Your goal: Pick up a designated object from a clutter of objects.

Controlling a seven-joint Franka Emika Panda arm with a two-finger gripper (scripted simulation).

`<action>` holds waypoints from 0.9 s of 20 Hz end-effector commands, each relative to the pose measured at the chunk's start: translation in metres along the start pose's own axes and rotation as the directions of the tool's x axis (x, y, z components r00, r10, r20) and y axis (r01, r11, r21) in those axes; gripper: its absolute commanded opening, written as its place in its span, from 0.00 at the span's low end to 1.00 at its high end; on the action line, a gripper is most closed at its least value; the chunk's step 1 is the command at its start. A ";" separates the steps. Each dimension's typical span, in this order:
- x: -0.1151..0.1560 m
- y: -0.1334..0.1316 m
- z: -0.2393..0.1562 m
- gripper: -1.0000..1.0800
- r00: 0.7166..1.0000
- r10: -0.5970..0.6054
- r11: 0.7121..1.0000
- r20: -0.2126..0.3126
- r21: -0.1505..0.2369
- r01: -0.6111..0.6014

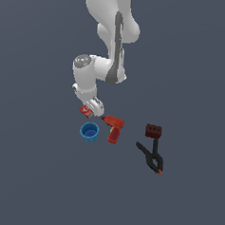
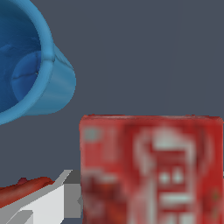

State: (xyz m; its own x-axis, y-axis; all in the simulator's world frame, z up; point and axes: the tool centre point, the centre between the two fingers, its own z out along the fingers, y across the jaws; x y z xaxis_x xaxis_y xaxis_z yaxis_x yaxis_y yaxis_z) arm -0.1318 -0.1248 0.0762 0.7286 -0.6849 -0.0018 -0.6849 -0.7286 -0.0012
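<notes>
In the exterior view you have the box (image 1: 86,111) between the claw's fingers, with the cup (image 1: 89,132) just in front of it and the drill (image 1: 114,128) just beside both, toward the exterior view's right. Well apart, further to that right, the block (image 1: 153,131) sits behind the clamp (image 1: 150,157), the two touching or nearly so.

Apart from the work itself, all you see is the ground (image 1: 33,189): a flat, matte surface of one even slate grey-blue that runs to every edge of the exterior view. In the wrist view the same plain ground (image 2: 153,52) forms the backdrop.
</notes>
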 end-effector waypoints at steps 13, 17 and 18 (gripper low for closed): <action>0.005 0.017 -0.120 0.00 1.000 0.002 1.000 -0.003 -0.004 -0.002; 0.006 0.021 -0.154 0.00 1.000 0.002 1.000 -0.003 -0.004 -0.002; 0.006 0.022 -0.163 0.00 1.000 0.002 1.000 -0.003 -0.004 -0.002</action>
State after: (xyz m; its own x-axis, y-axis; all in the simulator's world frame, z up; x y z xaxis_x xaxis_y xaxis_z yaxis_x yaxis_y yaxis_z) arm -0.1409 -0.1439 0.2257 0.7272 -0.6864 0.0012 -0.6864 -0.7272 0.0020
